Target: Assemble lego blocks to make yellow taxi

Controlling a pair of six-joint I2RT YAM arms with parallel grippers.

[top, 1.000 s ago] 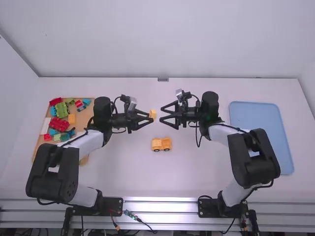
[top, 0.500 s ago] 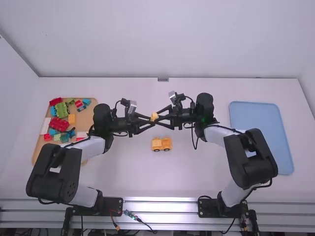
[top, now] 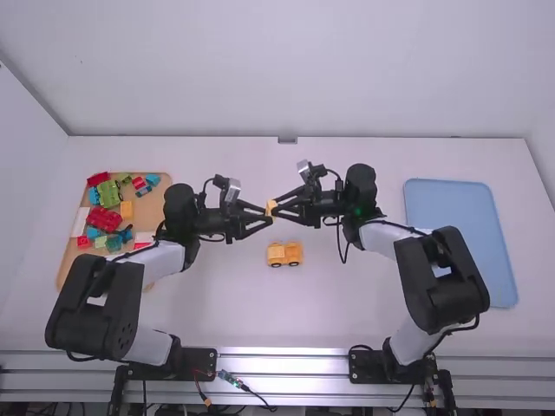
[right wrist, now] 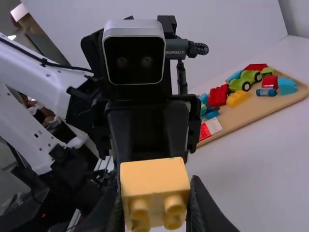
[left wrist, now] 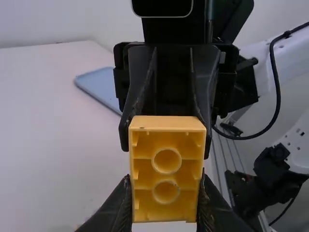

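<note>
From where I sit, I see my two claws meet over the middle of the white table [top: 217, 303], with one small yellow plastic block [top: 271, 207] between them. The left gripper [top: 270, 214] is clenched on the block. In its wrist view, its black fingers [left wrist: 119, 205] press on both sides of the block, and I can see the block's hollow side, with two round rings in it. The right gripper [top: 276, 208] is clenched on the same block from the other side. In its wrist view, its fingers [right wrist: 107, 212] hug the block too, and the round bumps show on that side. So both claws have hold of it at once, tip to tip. The yellow toy car with black wheels [top: 284, 254] stands on the table, near the claws but closer to the arm bases, and no claw touches it. Over on the left is a flat tan wooden tray [top: 151, 208]. On it I see a green car piece [top: 108, 193], a big red block [top: 104, 218], another yellow block [top: 127, 210] and a bunch of little blue, green and red bits. Part of the left arm hides one end of that tray. On the right side of the table lies a flat blue tray [top: 460, 243] with round corners, partly behind the right arm.
</note>
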